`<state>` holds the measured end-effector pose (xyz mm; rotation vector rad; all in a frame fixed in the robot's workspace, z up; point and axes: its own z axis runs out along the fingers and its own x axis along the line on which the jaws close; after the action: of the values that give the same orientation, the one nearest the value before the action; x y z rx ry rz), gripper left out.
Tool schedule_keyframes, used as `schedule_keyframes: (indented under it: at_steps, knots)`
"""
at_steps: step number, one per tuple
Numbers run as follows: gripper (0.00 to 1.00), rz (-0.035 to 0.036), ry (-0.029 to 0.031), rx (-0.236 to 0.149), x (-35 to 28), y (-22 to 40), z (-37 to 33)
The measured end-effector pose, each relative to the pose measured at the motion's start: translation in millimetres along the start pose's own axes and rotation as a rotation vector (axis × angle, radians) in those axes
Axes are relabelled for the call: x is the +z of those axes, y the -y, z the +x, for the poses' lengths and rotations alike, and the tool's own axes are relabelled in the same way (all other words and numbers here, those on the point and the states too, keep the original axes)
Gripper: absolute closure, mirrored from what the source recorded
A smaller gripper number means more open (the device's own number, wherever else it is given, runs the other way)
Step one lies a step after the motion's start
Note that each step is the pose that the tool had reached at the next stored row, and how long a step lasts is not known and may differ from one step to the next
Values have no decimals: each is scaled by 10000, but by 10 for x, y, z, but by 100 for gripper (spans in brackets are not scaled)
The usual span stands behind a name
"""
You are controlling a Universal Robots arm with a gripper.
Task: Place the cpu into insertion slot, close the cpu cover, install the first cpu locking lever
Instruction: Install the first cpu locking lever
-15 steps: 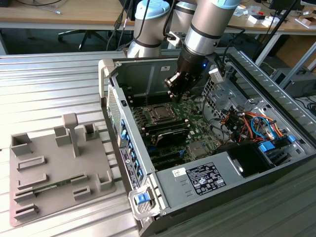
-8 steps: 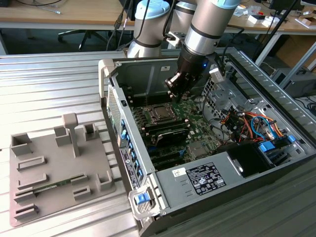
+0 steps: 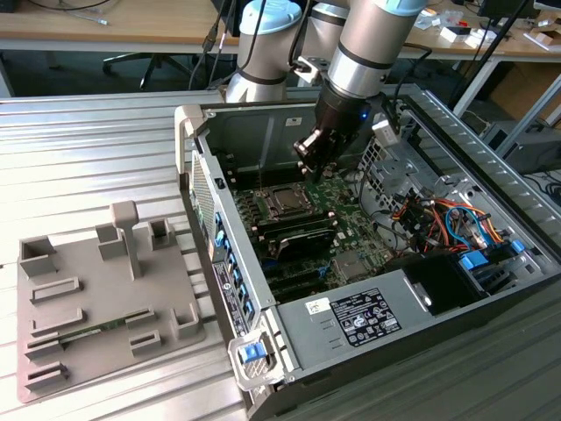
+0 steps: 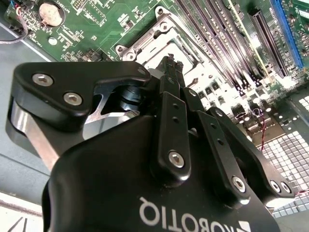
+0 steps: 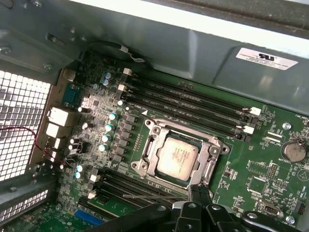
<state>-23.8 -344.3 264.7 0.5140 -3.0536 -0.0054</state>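
Hovering inside the open computer case [image 3: 368, 263], the gripper [image 3: 308, 160] hangs above the motherboard [image 3: 337, 210], close over the insertion slot [image 3: 282, 203]. In the first wrist view the cpu [image 5: 177, 158] lies silvery face up in the insertion slot [image 5: 179, 155], with the cpu cover [image 5: 153, 153] lying flat around it as a metal frame; the fingertips [image 5: 199, 192] sit just beside the frame's edge, touching nothing I can make out. The second wrist view adds the finger state: the black fingers [image 4: 173, 125] are pressed together, nothing between them, the gripper [image 4: 170, 65] pointing at the socket frame [image 4: 152, 41]. The exterior view alone shows a grey fixture tray [image 3: 105, 298] on the slatted surface [image 3: 79, 158], well apart from the gripper.
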Motion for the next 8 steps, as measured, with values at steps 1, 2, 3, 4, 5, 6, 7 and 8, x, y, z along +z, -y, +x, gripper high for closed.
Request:
schedule_keyframes:
  at_steps: [1, 2, 3, 4, 5, 6, 7, 8]
  knots:
    - [89, 3, -1, -55, 0, 0, 0]
    - [89, 5, -2, -121, 0, 0, 0]
    - [89, 9, -2, -196, 0, 0, 0]
    - [89, 12, -3, -275, 0, 0, 0]
    - [89, 14, -3, -311, 0, 0, 0]
    - [89, 15, -4, -350, 0, 0, 0]
    - [89, 17, -4, -397, 0, 0, 0]
    - [89, 19, -4, -431, 0, 0, 0]
